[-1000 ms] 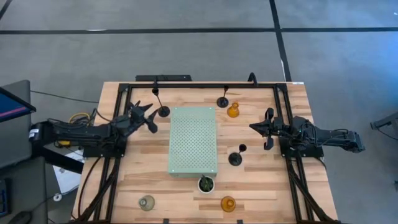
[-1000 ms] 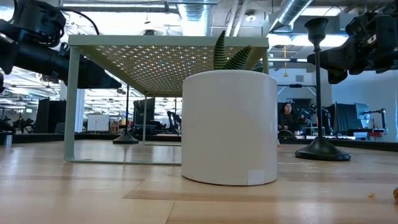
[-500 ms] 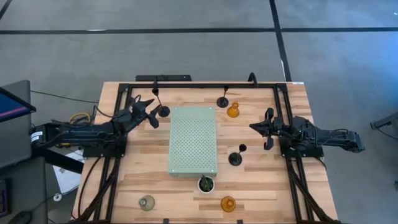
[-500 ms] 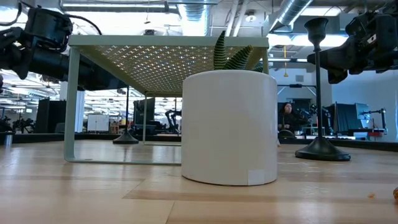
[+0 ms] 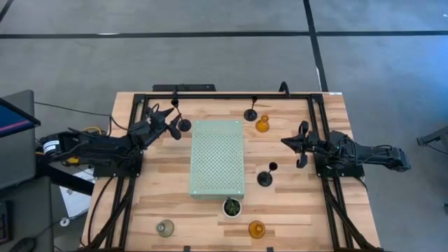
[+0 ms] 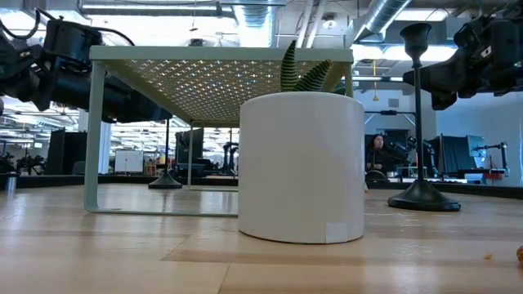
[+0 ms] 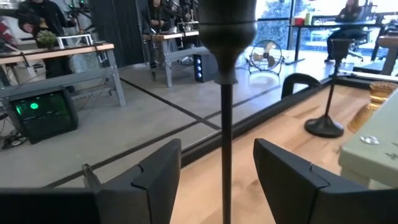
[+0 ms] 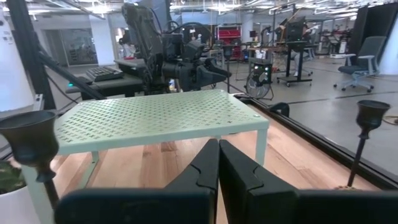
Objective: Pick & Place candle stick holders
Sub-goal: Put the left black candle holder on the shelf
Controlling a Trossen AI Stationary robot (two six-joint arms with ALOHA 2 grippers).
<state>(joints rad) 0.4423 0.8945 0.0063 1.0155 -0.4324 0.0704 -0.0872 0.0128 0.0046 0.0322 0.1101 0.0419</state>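
A black candle stick holder (image 5: 183, 124) stands on its round base at the far left of the table. Its thin stem (image 7: 225, 124) rises between the open fingers of my left gripper (image 5: 170, 119), with a gap on each side. My right gripper (image 5: 292, 143) is shut and empty at the right side. Two more black holders (image 5: 250, 114) (image 5: 265, 178), two amber ones (image 5: 262, 125) (image 5: 257, 229) and a clear-grey one (image 5: 165, 227) stand on the table.
The pale green perforated board (image 5: 218, 157) stands on legs in the table's middle. A small plant (image 5: 232, 206) in a pot (image 6: 301, 167) sits just near of it. A black frame (image 5: 231, 96) runs along the table's far and side edges. A person sits in the room beyond.
My left gripper has gone toward the table's far edge and toward the far-left black holder, and its open fingers now stand on either side of the stem. The holder has not moved.
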